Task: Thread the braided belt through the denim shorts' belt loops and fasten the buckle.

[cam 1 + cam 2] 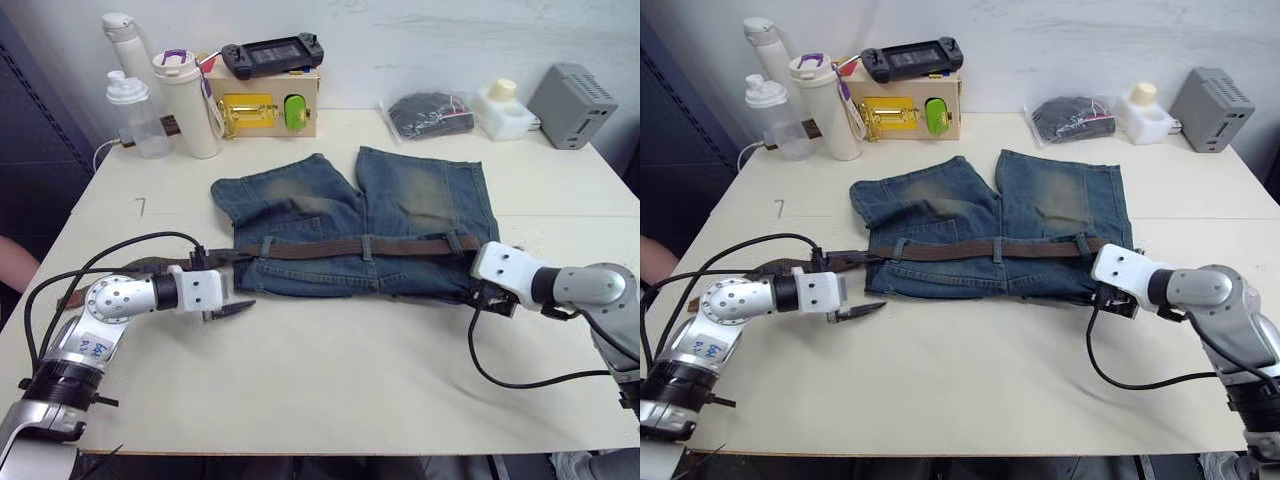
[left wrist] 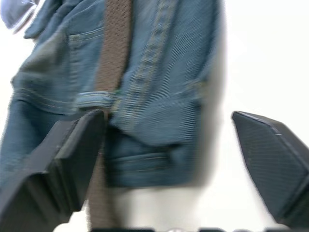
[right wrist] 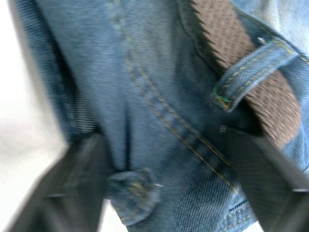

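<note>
At the denim shorts' waistband ends — braided belt threaded — both grippers gape, empty.

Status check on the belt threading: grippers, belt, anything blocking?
Left gripper open, empty, at waistband's left end. Right gripper open at right end. Dark brown braided belt runs through faded blue denim shorts' loops; buckle not visible. Nothing blocking.

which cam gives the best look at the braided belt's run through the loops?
Left eye view: the braided belt lies across the whole waistband of the denim shorts, under several belt loops. The wrist views each show a short stretch under one loop. The right eye view matches the left eye.
</note>
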Tool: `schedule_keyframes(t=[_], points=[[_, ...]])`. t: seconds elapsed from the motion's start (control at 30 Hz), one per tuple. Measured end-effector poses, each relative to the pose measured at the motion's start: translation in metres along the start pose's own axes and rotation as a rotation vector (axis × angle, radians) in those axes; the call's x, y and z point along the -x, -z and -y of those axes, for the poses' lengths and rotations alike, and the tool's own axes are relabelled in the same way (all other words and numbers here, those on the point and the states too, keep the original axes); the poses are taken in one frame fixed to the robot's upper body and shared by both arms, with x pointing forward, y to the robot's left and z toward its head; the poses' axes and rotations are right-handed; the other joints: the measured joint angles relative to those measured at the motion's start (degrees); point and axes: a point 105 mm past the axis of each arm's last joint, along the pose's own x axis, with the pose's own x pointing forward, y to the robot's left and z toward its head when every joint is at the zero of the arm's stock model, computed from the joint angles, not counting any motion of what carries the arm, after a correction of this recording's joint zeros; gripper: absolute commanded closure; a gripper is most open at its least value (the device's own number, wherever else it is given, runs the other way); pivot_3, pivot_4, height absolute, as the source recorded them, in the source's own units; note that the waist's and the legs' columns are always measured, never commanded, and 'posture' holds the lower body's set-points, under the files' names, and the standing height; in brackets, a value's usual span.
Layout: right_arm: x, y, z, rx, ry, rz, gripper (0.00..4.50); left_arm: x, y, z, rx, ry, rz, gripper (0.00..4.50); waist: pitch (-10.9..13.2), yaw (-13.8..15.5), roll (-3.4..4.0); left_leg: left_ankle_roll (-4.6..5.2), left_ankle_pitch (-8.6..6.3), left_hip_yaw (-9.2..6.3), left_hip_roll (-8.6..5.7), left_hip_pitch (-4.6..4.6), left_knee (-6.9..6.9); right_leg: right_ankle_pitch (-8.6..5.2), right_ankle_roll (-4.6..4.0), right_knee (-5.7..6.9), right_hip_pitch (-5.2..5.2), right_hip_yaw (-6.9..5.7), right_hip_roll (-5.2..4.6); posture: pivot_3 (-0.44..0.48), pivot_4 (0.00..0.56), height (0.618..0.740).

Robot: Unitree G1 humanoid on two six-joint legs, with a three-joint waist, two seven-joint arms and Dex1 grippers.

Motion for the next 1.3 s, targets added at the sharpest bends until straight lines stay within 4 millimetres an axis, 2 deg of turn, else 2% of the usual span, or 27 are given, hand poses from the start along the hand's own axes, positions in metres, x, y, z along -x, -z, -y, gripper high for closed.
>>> schedule_keyframes(t=[0.07, 0.13, 0.2, 0.27, 0.33, 0.4, 0.5, 0.57, 0.67, 0.8, 1.0, 1.07, 1.17, 1.2, 1.3], points=[[0.003, -0.001, -0.002, -0.061, -0.033, 0.024, 0.08, 0.001, -0.007, 0.006, 0.090, 0.021, 0.038, 0.00, 0.19, 0.06, 0.05, 0.00, 0.01, -0.01, -0.01, -0.07, 0.05, 0.00, 0.00, -0.02, -0.02, 0.00, 0.00, 0.000, 0.150, 0.645], [0.011, -0.012, 0.003, -0.154, -0.057, 0.094, 0.08, 0.007, -0.023, -0.007, 0.186, -0.024, 0.113, 0.00, 0.51, 0.06, 0.15, -0.01, 0.05, -0.03, -0.01, -0.21, 0.15, 0.00, 0.00, -0.05, -0.08, -0.01, 0.00, 0.000, 0.150, 0.645], [0.021, -0.032, 0.018, -0.205, -0.043, 0.181, 0.08, 0.018, -0.034, -0.025, 0.251, -0.075, 0.166, 0.00, 0.66, -0.03, 0.38, -0.01, 0.08, -0.01, 0.00, -0.24, 0.14, 0.00, 0.00, -0.11, -0.09, -0.02, 0.00, 0.000, 0.150, 0.645], [0.035, -0.058, 0.045, -0.258, -0.001, 0.277, 0.08, 0.026, -0.038, -0.042, 0.303, -0.102, 0.188, 0.00, 0.79, -0.17, 0.61, -0.01, 0.08, 0.06, 0.01, -0.23, 0.06, 0.00, 0.00, -0.19, -0.10, -0.05, -0.04, 0.000, 0.150, 0.645], [0.041, -0.068, 0.065, -0.314, 0.033, 0.308, 0.08, 0.029, -0.032, -0.052, 0.349, -0.116, 0.180, 0.00, 0.79, -0.22, 0.61, -0.01, 0.08, 0.02, 0.02, -0.20, -0.03, 0.00, 0.00, -0.19, -0.09, -0.11, -0.05, 0.000, 0.150, 0.645], [0.039, -0.068, 0.082, -0.397, 0.054, 0.308, 0.08, 0.029, -0.019, -0.058, 0.420, -0.124, 0.161, 0.00, 0.80, -0.23, 0.61, -0.01, 0.08, 0.03, 0.02, -0.21, -0.04, 0.00, 0.00, -0.19, -0.10, -0.11, -0.04, 0.000, 0.150, 0.645], [0.025, -0.066, 0.092, -0.502, 0.033, 0.290, 0.08, 0.026, -0.006, -0.064, 0.505, -0.127, 0.166, 0.00, 0.81, -0.28, 0.61, -0.01, 0.08, 0.04, 0.01, -0.21, -0.02, 0.00, 0.00, -0.18, -0.11, -0.09, -0.04, 0.000, 0.150, 0.645], [-0.001, -0.065, 0.091, -0.591, -0.029, 0.241, 0.08, 0.014, -0.012, -0.074, 0.514, -0.107, 0.213, 0.00, 0.85, -0.47, 0.58, -0.02, 0.08, 0.03, 0.01, -0.24, 0.01, 0.01, 0.00, -0.16, -0.13, -0.10, -0.05, 0.000, 0.150, 0.645], [-0.021, -0.057, 0.077, -0.647, -0.124, 0.175, 0.08, 0.007, -0.019, -0.076, 0.497, -0.088, 0.241, 0.00, 0.85, -0.50, 0.58, -0.01, 0.07, 0.00, -0.03, -0.25, -0.08, 0.02, 0.01, -0.09, -0.18, -0.06, -0.06, 0.000, 0.150, 0.645], [-0.028, -0.046, 0.065, -0.689, -0.187, 0.104, 0.08, 0.001, -0.017, -0.071, 0.517, -0.076, 0.245, 0.00, 0.87, -0.84, 0.61, 0.00, 0.06, -0.03, -0.08, -0.26, -0.11, 0.02, 0.02, -0.07, -0.20, -0.07, -0.08, 0.000, 0.150, 0.645], [-0.032, -0.028, 0.063, -0.701, -0.171, 0.027, 0.08, 0.001, -0.013, -0.061, 0.540, -0.067, 0.235, 0.00, 0.87, -1.68, 0.61, 0.00, 0.06, -0.05, -0.08, -0.26, -0.09, 0.02, 0.02, -0.03, -0.20, -0.08, -0.09, 0.000, 0.150, 0.645], [-0.032, -0.027, 0.063, -0.706, -0.173, 0.025, 0.58, 0.002, -0.014, -0.062, 0.536, -0.075, 0.237, 0.00, 0.87, -1.70, 0.61, 0.00, 0.06, -0.05, -0.08, -0.26, -0.09, 0.02, 0.02, -0.03, -0.20, -0.08, -0.09, 0.000, 0.150, 0.645], [-0.034, -0.030, 0.063, -0.706, -0.186, 0.037, 1.73, 0.004, -0.014, -0.064, 0.535, -0.088, 0.239, 0.00, 0.87, -1.69, 0.61, 0.00, 0.06, -0.05, -0.08, -0.26, -0.08, 0.02, 0.02, -0.03, -0.20, -0.08, -0.10, 0.000, 0.150, 0.645], [-0.034, -0.032, 0.063, -0.703, -0.191, 0.045, 2.30, 0.005, -0.014, -0.064, 0.535, -0.091, 0.240, 0.00, 0.87, -1.70, 0.61, 0.00, 0.06, -0.05, -0.08, -0.26, -0.08, 0.02, 0.02, -0.03, -0.20, -0.08, -0.10, 0.000, 0.150, 0.645], [-0.033, -0.037, 0.063, -0.695, -0.207, 0.061, 3.62, 0.003, -0.013, -0.064, 0.554, -0.088, 0.243, 0.00, 0.87, -1.61, 0.61, 0.00, 0.06, -0.08, -0.11, -0.26, -0.08, 0.02, 0.02, -0.03, -0.19, -0.07, -0.10, 0.000, 0.150, 0.645]])
